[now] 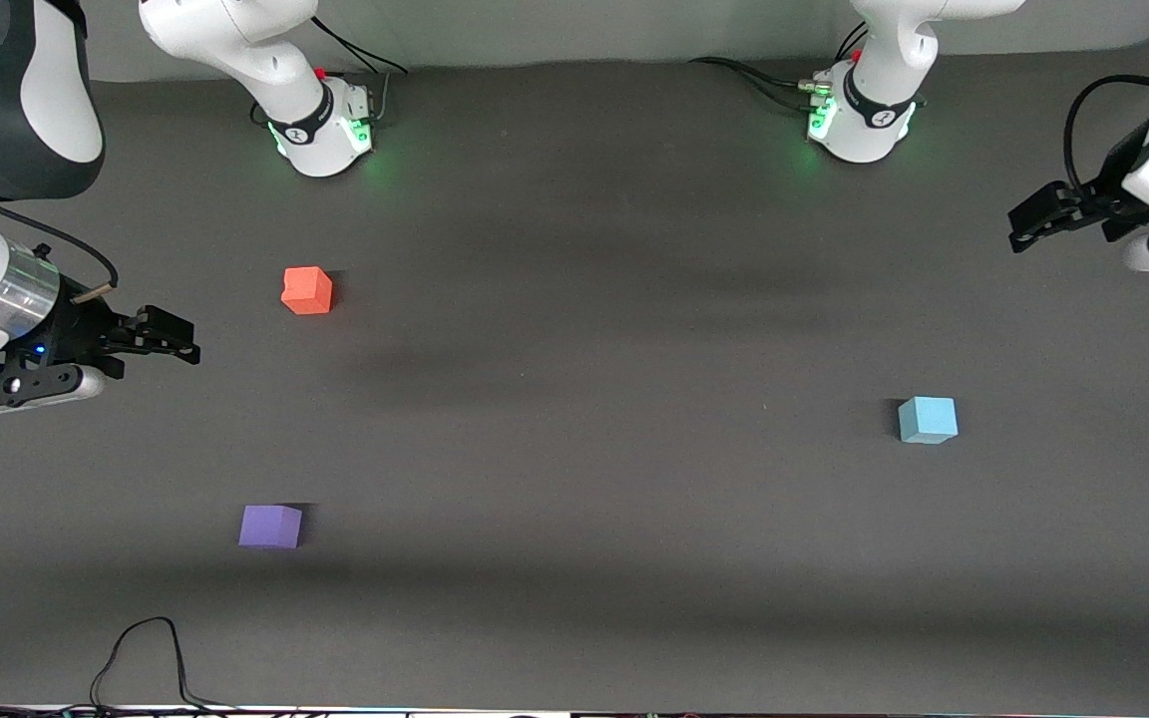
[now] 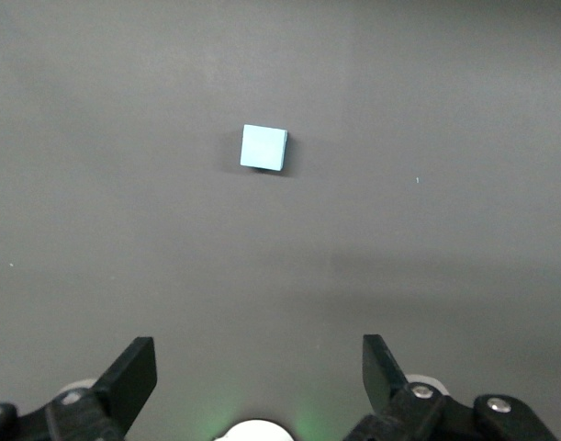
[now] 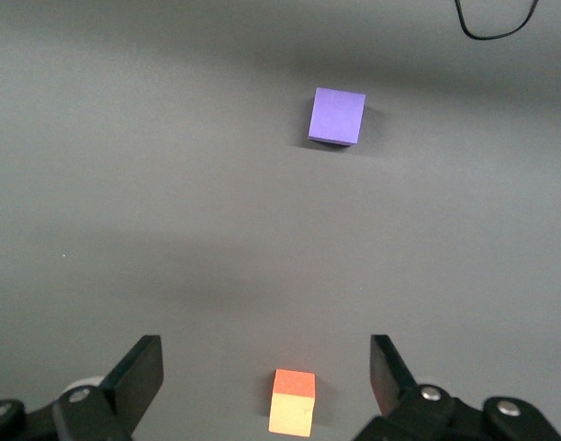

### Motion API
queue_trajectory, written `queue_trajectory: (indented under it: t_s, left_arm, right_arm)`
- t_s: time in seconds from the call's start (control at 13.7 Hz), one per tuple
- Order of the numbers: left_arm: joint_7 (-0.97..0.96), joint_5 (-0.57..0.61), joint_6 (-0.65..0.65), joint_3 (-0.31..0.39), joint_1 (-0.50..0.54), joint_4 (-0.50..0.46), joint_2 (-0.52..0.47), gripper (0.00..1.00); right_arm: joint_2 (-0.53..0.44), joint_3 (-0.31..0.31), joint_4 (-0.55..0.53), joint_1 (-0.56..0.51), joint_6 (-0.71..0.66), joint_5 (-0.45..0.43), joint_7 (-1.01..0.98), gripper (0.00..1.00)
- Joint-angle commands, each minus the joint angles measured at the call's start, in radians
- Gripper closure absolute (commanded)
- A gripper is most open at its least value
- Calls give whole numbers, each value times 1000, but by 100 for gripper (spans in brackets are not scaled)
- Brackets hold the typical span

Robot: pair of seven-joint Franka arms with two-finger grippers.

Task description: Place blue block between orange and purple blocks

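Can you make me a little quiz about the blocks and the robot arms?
1. True or false: the blue block sits between the orange block and the purple block.
2. Which block is nearest the front camera? A orange, B purple, C blue.
3. Fill in: the left tool and right tool are both ____ and hold nothing.

Key: 1 false; 2 B; 3 open.

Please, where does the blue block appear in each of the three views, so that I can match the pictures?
Front view: the blue block lies on the dark table mat, toward the left arm's end.
Left wrist view: the blue block lies alone on the mat, ahead of the open left gripper.
Right wrist view: not in it.
Shared landmark: the dark table mat.
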Motion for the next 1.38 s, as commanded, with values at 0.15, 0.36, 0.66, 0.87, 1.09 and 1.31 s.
queue_trajectory:
  t_s: [0.15,0.36,0.66,0.87,1.09,1.31]
  left_arm:
    - [62,-4,115,43,9,54,157,0]
    - [62,-10,237,43,13,34,269,0]
    - [64,-15,408,42,19,-90,367,0]
    - [93,-13,566,39,14,-203,410,1]
    - [119,-15,633,39,22,-222,481,1]
    - [125,-15,666,36,13,-222,548,1]
  right_arm:
    - [-24,-11,-24,17,16,-21,6,0]
    - [-24,-9,-21,19,16,-30,6,0]
    - [-23,-9,-21,17,14,-30,7,0]
    - [-21,-9,-21,17,14,-30,7,0]
    - [-21,-9,-21,17,13,-30,7,0]
    - [-21,-9,-21,17,13,-30,7,0]
